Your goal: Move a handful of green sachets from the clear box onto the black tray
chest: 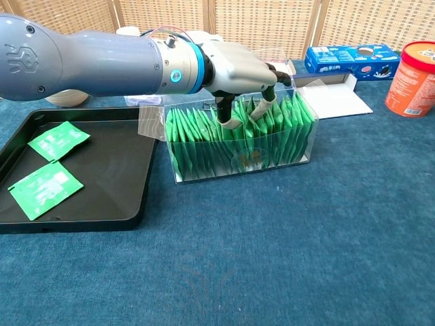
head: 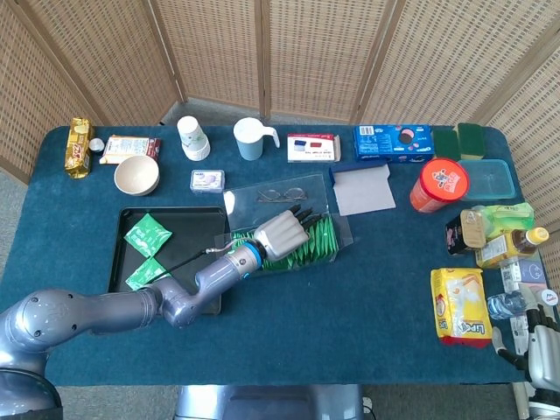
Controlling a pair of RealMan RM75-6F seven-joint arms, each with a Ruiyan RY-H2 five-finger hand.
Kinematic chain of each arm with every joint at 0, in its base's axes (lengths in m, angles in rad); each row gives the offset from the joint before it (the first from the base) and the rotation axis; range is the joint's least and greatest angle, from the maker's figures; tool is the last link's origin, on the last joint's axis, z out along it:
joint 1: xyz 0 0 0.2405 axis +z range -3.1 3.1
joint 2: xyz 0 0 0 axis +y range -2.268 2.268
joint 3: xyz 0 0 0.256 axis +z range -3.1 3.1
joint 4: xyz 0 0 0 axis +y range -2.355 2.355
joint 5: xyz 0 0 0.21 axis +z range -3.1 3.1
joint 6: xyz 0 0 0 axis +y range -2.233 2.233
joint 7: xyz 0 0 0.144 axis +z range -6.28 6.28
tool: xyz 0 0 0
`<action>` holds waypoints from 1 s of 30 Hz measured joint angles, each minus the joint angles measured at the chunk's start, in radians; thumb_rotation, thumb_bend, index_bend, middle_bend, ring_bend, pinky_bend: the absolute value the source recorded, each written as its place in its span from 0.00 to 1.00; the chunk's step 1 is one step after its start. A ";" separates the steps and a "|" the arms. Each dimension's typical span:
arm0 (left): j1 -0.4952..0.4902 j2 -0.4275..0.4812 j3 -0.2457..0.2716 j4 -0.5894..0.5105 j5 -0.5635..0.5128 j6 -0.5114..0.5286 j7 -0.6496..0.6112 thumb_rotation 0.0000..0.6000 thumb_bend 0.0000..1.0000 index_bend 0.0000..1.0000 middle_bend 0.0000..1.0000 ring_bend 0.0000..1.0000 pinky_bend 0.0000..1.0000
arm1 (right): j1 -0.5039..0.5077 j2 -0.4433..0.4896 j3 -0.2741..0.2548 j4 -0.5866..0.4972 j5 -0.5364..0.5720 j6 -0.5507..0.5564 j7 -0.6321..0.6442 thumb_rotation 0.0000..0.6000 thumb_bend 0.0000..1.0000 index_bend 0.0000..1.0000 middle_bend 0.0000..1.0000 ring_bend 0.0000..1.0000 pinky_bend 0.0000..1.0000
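Note:
The clear box stands right of the black tray, packed with a row of upright green sachets. My left hand hovers over the box with its thumb and fingers pushed down into the row, pinching a bunch of sachets between them. Two green sachets lie flat on the tray's left part. In the head view the left hand covers the middle of the box. My right hand shows only partly at the bottom right corner, far from the box.
A pair of glasses lies on the clear lid behind the box. A white sheet, blue biscuit box and red tub stand to the right. A bowl sits behind the tray, a yellow bag near my right hand.

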 measured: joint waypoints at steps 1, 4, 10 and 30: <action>0.000 0.000 0.000 0.000 -0.002 0.000 0.000 1.00 0.34 0.55 0.00 0.00 0.12 | 0.000 0.000 0.001 0.000 -0.001 0.002 0.002 1.00 0.41 0.00 0.11 0.11 0.26; -0.002 0.001 0.002 0.000 -0.008 -0.001 0.001 1.00 0.35 0.55 0.00 0.00 0.12 | -0.002 0.000 0.001 0.001 -0.001 0.003 0.004 1.00 0.41 0.00 0.11 0.11 0.26; -0.005 0.003 0.004 -0.001 -0.013 -0.007 -0.004 1.00 0.38 0.58 0.02 0.00 0.12 | -0.003 -0.001 0.003 0.003 -0.001 0.006 0.007 1.00 0.41 0.00 0.11 0.11 0.26; 0.003 0.034 -0.005 -0.025 0.004 0.011 -0.039 1.00 0.38 0.66 0.09 0.00 0.12 | -0.004 -0.007 0.010 0.019 -0.002 0.010 0.029 1.00 0.41 0.00 0.11 0.11 0.26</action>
